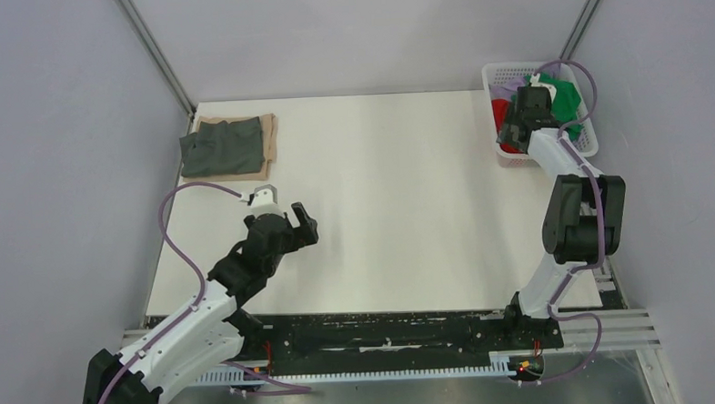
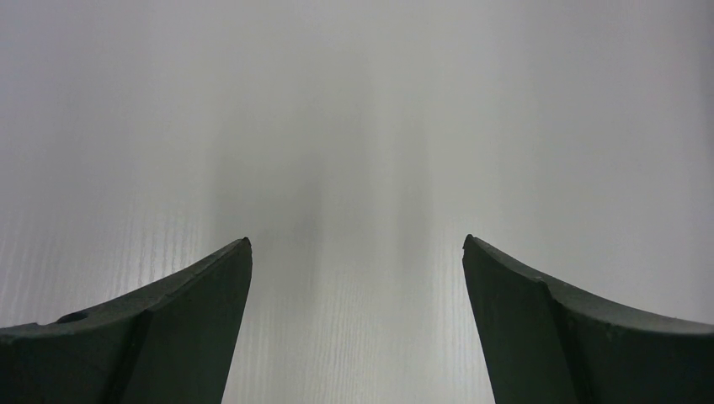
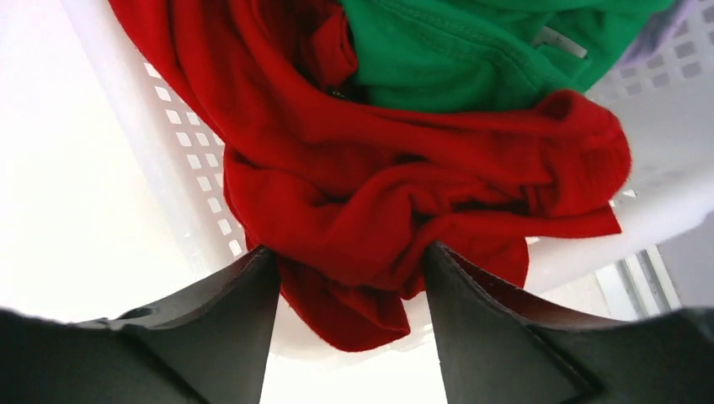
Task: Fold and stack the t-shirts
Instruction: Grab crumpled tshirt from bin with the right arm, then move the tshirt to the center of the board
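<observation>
Red t-shirt (image 3: pixel 404 168) (bunched, in basket (image 3: pixel 181 160)) — between right gripper (image 3: pixel 349 248)

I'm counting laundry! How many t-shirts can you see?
5: grey shirt folded on tan shirt, far left; red shirt, green shirt, lilac shirt in the basket, which may hide more.

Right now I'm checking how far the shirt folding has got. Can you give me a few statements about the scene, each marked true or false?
1. The left gripper holds a shirt. False: it is open over the bare table.
2. The red t-shirt hangs over the basket rim. True.
3. The dark grey t-shirt lies folded on the tan t-shirt. True.
4. The green t-shirt lies spread on the table. False: it is in the basket.
5. The right gripper has red cloth between its fingers. True.
</observation>
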Tool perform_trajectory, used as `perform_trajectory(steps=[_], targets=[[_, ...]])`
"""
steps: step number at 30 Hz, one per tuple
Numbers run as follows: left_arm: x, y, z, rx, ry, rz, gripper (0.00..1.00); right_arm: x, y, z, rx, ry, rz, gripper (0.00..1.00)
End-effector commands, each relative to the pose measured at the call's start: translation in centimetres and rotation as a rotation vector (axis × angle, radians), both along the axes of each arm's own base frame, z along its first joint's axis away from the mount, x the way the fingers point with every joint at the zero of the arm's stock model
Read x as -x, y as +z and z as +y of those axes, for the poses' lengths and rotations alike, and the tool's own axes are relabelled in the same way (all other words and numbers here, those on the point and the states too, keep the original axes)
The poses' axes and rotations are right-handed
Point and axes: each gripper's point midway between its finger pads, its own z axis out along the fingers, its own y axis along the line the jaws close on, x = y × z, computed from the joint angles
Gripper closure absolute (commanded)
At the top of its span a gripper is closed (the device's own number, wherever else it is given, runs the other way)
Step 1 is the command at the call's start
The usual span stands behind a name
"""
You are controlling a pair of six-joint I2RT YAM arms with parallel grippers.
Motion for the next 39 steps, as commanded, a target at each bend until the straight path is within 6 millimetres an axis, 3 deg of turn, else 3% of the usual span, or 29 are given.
perform_trajectory(steps=[1,3,6,10,16,22,27,35,39], targets=[[-0.6,2.4,-0.4,0.057,0.011,-0.059,0.0,-2.2,1.3,-0.1,-0.022,0.033,-0.063,0.5],[-0.5,2.5,-0.3,0.06,0.014,-0.063,0.0,-2.4,2.0,0.1,-0.025,0.048,-0.092,0.73],[-0.4,2.7,-0.2,0.065,0.016,-0.066,0.0,-2.4,5.5,0.0,0.001,0.056,-0.189,1.0],[-0.3,2.6,-0.3,0.071,0.017,-0.068,0.0,-1.7,13.1,0.1,0.039,0.076,-0.382,1.0],[-0.5,2.4,-0.6,0.075,0.01,-0.062,0.0,0.4,24.3,2.9,0.038,0.22,-0.669,1.0],[-0.4,2.2,-0.6,0.08,0.008,-0.059,0.0,3.5,32.8,7.2,0.003,0.424,-0.958,1.0],[-0.5,2.3,-0.7,0.084,0.004,-0.06,0.0,4.5,35.5,11.7,-0.077,0.635,-1.022,1.0],[-0.4,2.9,-0.7,0.097,0.005,-0.07,0.0,6.7,37.0,24.7,-0.198,1.048,-0.992,1.0],[-0.1,3.4,-0.4,0.106,0.015,-0.079,0.0,9.2,37.9,30.4,-0.307,1.229,-1.005,1.0]])
